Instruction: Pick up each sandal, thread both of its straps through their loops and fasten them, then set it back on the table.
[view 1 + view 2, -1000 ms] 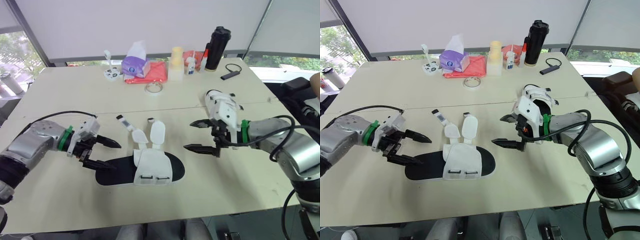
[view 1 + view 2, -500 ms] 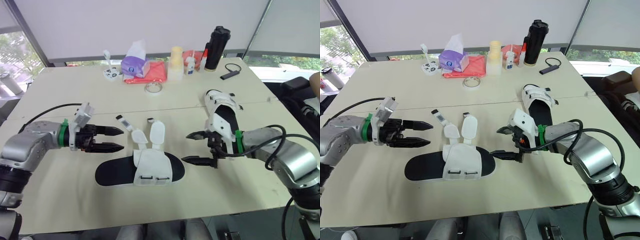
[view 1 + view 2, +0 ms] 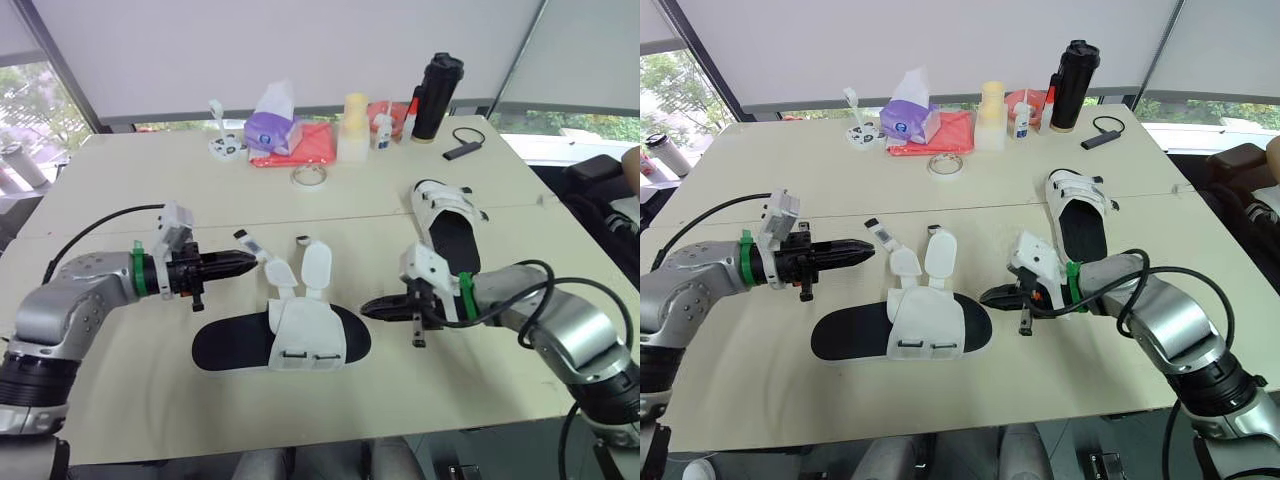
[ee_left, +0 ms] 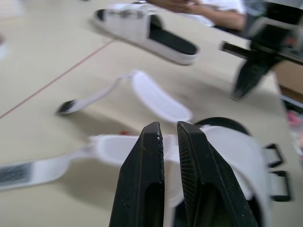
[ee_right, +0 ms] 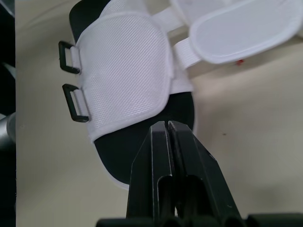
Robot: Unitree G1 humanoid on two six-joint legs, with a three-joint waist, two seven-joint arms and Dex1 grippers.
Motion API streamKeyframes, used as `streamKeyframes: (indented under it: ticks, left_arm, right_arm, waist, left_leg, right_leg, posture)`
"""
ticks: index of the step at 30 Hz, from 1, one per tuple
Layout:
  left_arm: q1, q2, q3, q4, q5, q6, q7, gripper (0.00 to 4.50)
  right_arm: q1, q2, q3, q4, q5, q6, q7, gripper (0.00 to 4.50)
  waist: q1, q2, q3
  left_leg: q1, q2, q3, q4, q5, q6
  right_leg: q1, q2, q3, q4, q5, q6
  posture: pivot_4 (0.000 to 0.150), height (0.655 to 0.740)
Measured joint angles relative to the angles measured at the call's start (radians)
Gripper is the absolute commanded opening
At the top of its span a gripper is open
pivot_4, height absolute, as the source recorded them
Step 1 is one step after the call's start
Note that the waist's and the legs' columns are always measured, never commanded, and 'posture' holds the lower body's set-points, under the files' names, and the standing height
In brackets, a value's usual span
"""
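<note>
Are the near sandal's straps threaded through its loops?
No, both black loops are empty and the straps lie spread on the table.

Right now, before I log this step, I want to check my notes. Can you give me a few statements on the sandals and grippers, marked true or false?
1. The near sandal has both straps lying loose, out of their loops. True.
2. The right gripper is holding that sandal up. False: it is shut on nothing near the sandal's end, and the sandal lies on the table.
3. The second sandal lies on the robot's left. False: it lies on the right, beyond the right arm.
4. A black bottle stands at the far side of the table. True.
</note>
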Motion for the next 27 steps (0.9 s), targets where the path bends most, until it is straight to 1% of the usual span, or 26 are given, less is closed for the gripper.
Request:
streamKeyframes:
  ticks: [8, 13, 19, 27]
  left_arm:
    - [0.013, -0.055, 0.008, 0.025, 0.002, 0.099, 0.045, 0.55]
    - [0.006, -0.082, 0.011, 0.087, 0.007, 0.145, 0.063, 0.55]
    - [0.001, -0.114, 0.010, 0.141, 0.028, 0.176, 0.071, 0.55]
    - [-0.043, -0.180, 0.012, 0.189, 0.019, 0.251, 0.088, 0.55]
  right_arm:
    - [0.003, 0.029, 0.075, 0.024, -0.076, -0.041, 0.002, 0.08]
    - [0.004, 0.050, 0.124, 0.072, -0.134, -0.075, 0.003, 0.08]
    - [0.004, 0.064, 0.133, 0.086, -0.160, -0.087, 0.005, 0.08]
    - [0.005, 0.063, 0.135, 0.074, -0.171, -0.087, 0.012, 0.08]
  waist:
    - [0.017, 0.000, 0.000]
    - [0.015, -0.001, 0.000]
    - [0.015, -0.001, 0.000]
    - [0.016, -0.001, 0.000]
  left_leg:
    - [0.000, 0.000, 0.000, 0.000, 0.000, 0.000]
    - [0.000, -0.001, 0.000, 0.000, 0.000, 0.000]
    - [0.000, -0.001, 0.000, 0.000, 0.000, 0.000]
    - [0.000, -0.001, 0.000, 0.000, 0.000, 0.000]
  right_leg:
    - [0.000, 0.000, 0.000, 0.000, 0.000, 0.000]
    - [0.000, 0.000, 0.000, 0.000, 0.000, 0.000]
    - [0.000, 0.000, 0.000, 0.000, 0.000, 0.000]
    - [0.000, 0.000, 0.000, -0.001, 0.000, 0.000]
  posture:
    - [0.150, 0.7400]
    - [0.150, 0.7400]
    - [0.150, 0.7400]
    - [0.150, 0.7400]
